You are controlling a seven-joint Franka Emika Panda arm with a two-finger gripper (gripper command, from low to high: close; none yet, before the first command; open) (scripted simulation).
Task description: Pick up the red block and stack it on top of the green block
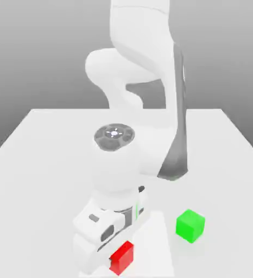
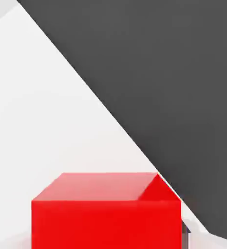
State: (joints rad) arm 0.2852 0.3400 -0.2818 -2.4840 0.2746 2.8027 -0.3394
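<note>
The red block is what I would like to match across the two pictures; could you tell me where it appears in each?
Exterior view: the red block sits low in the picture on the white table, beside the lowered hand, with the green block apart toward the exterior view's right.
Hand view: the red block looms close, one face and its top showing.
Shared landmark: the white table beneath it.

Arm (image 1: 134,108) bent low, pincer (image 1: 104,255) closed.
</note>
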